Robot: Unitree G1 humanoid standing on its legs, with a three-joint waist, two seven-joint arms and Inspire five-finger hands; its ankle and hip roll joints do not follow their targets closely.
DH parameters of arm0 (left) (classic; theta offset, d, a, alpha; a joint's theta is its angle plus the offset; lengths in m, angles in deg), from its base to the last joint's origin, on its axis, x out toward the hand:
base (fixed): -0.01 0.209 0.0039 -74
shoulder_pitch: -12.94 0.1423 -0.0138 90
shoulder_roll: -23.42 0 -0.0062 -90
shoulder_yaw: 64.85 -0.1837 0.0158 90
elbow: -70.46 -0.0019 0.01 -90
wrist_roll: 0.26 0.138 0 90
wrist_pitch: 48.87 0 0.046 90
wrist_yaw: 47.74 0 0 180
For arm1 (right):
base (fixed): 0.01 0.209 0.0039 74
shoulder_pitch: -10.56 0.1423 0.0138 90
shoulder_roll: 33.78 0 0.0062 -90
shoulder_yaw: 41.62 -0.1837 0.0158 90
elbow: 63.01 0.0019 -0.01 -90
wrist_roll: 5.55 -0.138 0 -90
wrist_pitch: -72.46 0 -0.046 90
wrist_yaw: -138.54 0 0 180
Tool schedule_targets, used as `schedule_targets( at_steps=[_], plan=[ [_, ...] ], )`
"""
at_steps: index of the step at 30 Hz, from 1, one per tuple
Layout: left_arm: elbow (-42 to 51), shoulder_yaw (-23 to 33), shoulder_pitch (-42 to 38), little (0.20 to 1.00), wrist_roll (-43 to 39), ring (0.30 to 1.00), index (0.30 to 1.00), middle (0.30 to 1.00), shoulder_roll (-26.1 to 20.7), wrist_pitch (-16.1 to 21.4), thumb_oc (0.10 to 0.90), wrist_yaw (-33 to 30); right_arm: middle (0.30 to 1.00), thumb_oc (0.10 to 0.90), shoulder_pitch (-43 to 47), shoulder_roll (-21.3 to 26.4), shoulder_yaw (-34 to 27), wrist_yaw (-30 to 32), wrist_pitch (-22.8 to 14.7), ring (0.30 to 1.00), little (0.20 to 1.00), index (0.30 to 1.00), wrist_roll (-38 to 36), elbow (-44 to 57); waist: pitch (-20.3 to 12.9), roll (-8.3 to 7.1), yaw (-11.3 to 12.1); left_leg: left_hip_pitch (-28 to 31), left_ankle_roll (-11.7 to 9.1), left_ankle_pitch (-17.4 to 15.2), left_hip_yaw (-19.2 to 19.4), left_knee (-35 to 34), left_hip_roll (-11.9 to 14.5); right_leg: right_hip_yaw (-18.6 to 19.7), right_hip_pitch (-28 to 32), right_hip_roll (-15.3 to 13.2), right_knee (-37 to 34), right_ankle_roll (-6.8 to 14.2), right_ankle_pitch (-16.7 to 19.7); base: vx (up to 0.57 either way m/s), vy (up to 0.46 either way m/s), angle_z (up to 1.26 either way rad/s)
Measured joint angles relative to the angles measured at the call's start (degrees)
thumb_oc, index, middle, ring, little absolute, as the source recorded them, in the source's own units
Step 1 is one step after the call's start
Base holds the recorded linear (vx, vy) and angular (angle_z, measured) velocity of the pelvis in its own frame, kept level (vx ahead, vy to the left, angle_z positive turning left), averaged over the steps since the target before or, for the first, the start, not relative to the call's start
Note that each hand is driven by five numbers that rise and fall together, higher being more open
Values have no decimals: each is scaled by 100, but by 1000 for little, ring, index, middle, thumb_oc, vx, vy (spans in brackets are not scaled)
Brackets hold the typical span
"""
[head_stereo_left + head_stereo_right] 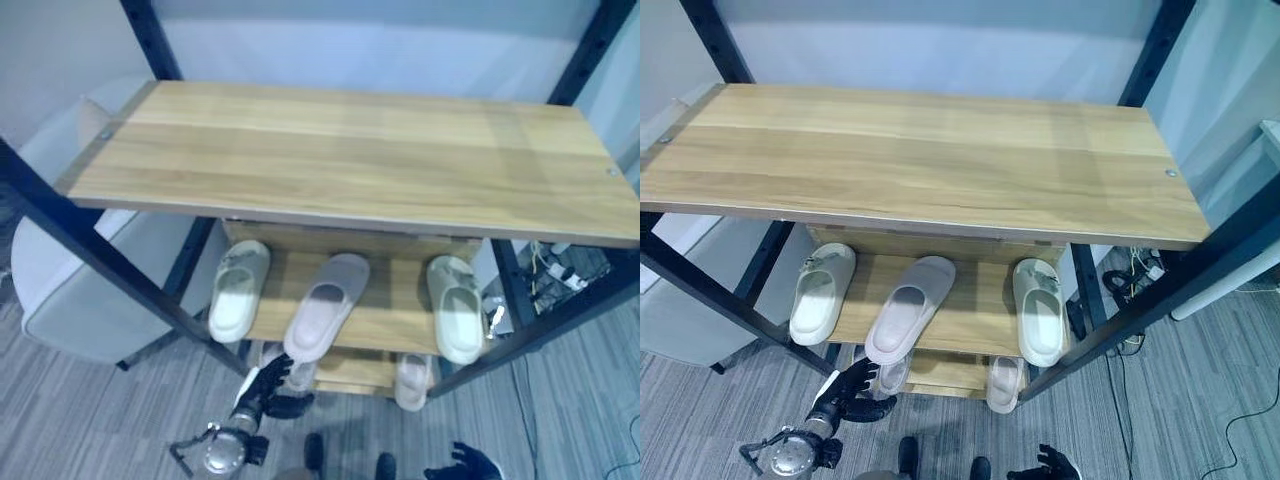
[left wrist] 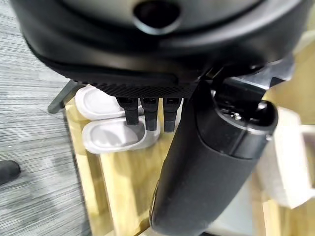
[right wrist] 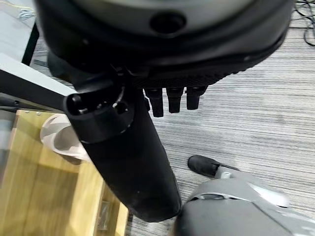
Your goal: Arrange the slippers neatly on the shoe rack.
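Grey striped carpet under black-framed wooden shoe rack [image 1: 350, 150]. Grey slipper [image 1: 325, 305] askew on middle shelf between two cream slippers, heel overhanging front edge, long axis angled toward left hand [image 1: 262, 385] just below. Left fingers loosely spread, empty. Right hand [image 1: 462, 462] farther, fingers relaxed.

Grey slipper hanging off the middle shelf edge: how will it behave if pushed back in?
The grey slipper looks like light foam, so it likely slides easily on the smooth wooden shelf. Its heel overhangs the front edge at an angle; an off-centre push may pivot or tip it off.
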Motion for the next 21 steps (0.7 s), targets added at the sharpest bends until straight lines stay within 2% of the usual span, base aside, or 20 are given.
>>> schedule_targets(
  at_steps=[7,15,21],
  plan=[
    [75,266,337,900,-128,900,900,900,-163,-39,800,119,900,800,62,7,-2,-4,1,900,900,900,174,19,-32,56,69,41,-32,16,-166,-3,-15,-143,112,8,-4,-10,-37,-16,-58,12],
    [1159,418,773,900,-454,900,900,900,-277,-108,800,249,900,800,-207,117,-53,-7,10,900,900,900,177,170,-115,202,276,22,-107,68,-339,-3,-18,-303,182,36,-11,5,-88,-32,-63,12],
    [1720,565,940,900,-758,900,900,900,-354,-104,800,378,900,800,-215,243,-63,-2,9,900,900,900,177,168,-129,246,344,-17,-146,123,-525,0,3,-474,220,89,-39,-22,-118,-36,-57,16]
  ],
)
